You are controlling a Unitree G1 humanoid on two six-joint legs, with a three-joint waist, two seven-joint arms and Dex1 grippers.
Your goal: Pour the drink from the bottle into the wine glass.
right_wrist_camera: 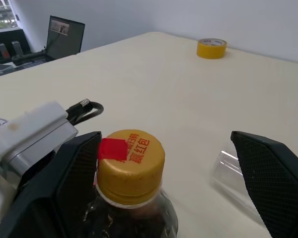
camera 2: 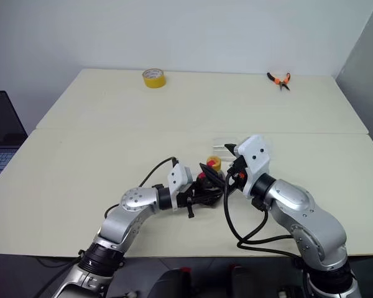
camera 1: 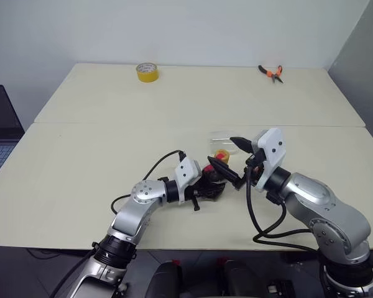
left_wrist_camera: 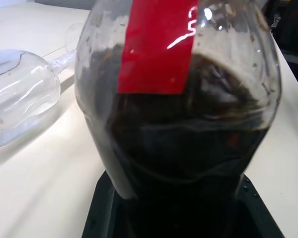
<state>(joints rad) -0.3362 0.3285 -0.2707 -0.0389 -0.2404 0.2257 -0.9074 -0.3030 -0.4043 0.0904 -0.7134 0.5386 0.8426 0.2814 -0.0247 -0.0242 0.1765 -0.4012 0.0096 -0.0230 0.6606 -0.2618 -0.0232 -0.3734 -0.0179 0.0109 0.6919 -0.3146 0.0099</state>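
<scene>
The bottle [left_wrist_camera: 179, 124] is clear plastic with a red label and a yellow cap [right_wrist_camera: 131, 158]. It stands near the table's front edge, and my left gripper [camera 1: 206, 181] is shut on its lower body. The drink [left_wrist_camera: 188, 163], nearly black, fills the lower part of the bottle. My right gripper [camera 1: 227, 155] is open, with one black finger on each side of the cap and neither touching it. The wine glass [left_wrist_camera: 20, 94] lies on its side on the table just behind the bottle.
A yellow tape roll [camera 1: 147, 72] sits at the far left of the pale table [camera 1: 112, 143]. Orange-handled pliers [camera 1: 271, 72] lie at the far right. A laptop [camera 1: 0, 133] stands beyond the table's left edge. A black cable loops beside each wrist.
</scene>
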